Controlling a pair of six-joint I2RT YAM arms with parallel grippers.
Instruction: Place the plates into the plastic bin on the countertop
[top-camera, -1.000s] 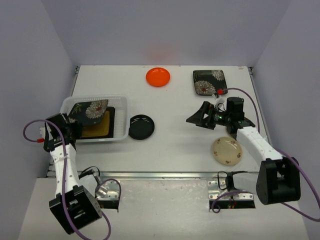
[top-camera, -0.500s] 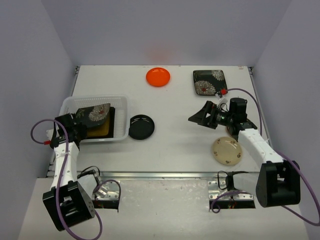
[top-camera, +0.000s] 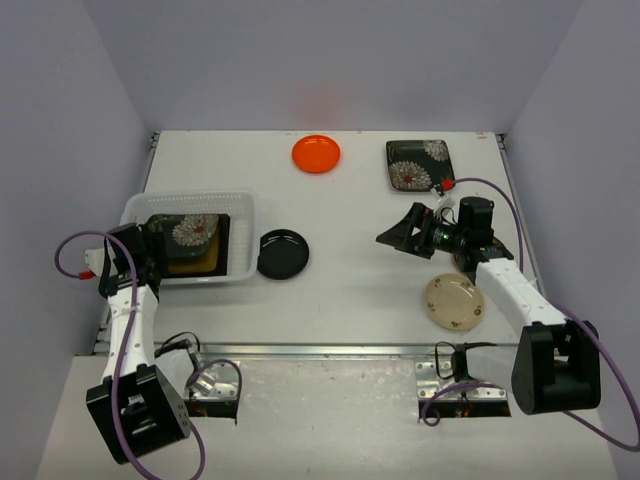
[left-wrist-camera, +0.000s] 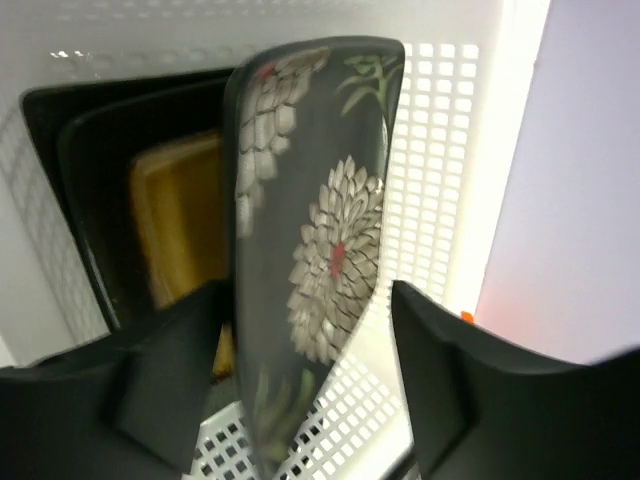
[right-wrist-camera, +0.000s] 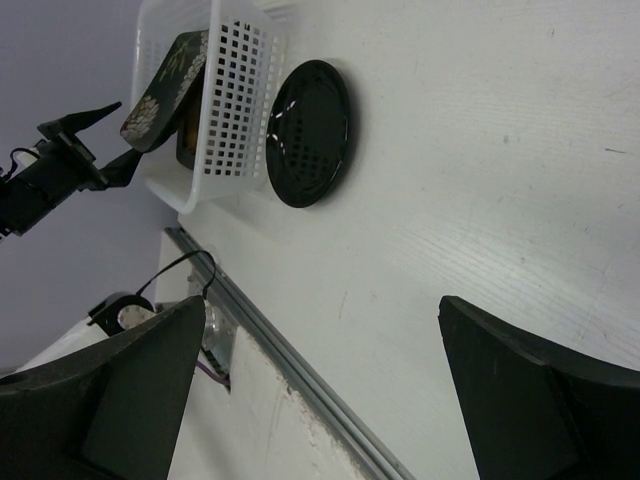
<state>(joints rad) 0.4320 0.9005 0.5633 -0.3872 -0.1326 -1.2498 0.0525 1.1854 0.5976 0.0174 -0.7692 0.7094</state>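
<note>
The plastic bin (top-camera: 245, 205) sits at the left of the countertop (top-camera: 350, 270). Inside it, a black floral square plate (top-camera: 190, 230) leans tilted over an amber dark-rimmed square plate (top-camera: 200, 258). My left gripper (top-camera: 150, 250) is at the bin's near-left end. In the left wrist view the left gripper (left-wrist-camera: 300, 300) is open around the floral plate (left-wrist-camera: 310, 200), with a clear gap to the right finger (left-wrist-camera: 450, 380). My right gripper (top-camera: 400, 232) hovers open and empty right of centre. A black round plate (top-camera: 283, 253) lies just right of the bin.
An orange round plate (top-camera: 316, 153) and a second black floral square plate (top-camera: 418, 165) lie at the back. A cream round plate (top-camera: 454, 301) lies near the right arm. A metal rail (top-camera: 320, 350) runs along the near edge. Walls stand on three sides.
My left gripper's jaws have parted, and the floral plate has dropped lower into the bin onto the amber plate. The right arm shifted slightly right, then stayed still.
</note>
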